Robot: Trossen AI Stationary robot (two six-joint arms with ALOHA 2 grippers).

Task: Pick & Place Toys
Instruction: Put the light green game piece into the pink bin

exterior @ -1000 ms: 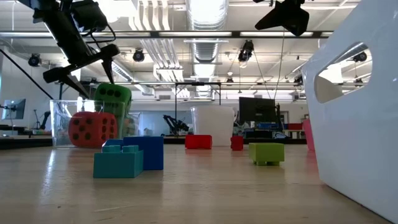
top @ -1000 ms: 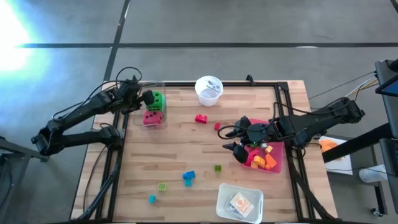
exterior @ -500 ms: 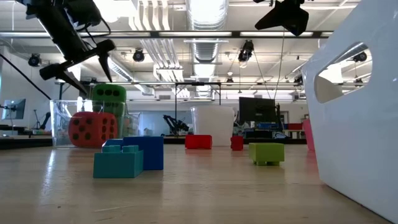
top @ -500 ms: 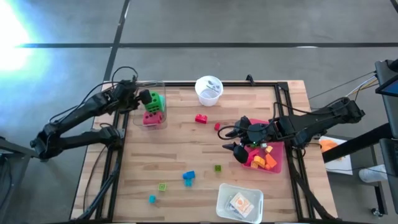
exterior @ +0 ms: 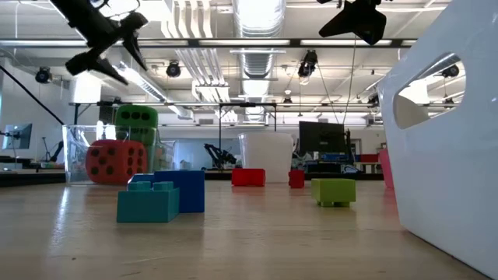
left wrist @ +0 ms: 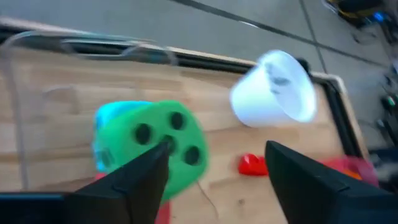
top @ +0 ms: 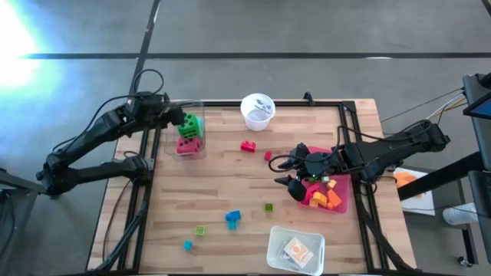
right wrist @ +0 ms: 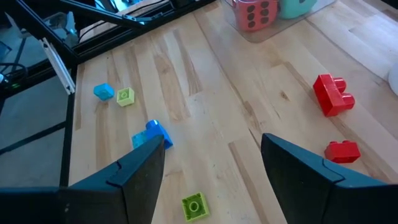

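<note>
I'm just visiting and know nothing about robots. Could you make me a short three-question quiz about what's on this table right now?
1. True or false: the green die rests on top of the red die.
2. What is the left claw holding? A) a die B) a brick C) nothing
3. What colour is the tray below the right claw?

Key: 1 true. 2 C; it hangs open above the clear box. 3 pink.

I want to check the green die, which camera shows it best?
The left wrist view: the green die shows large, left of centre, dots visible. The high view shows it small, the low view behind clear plastic, the right wrist view hardly at all.
</note>
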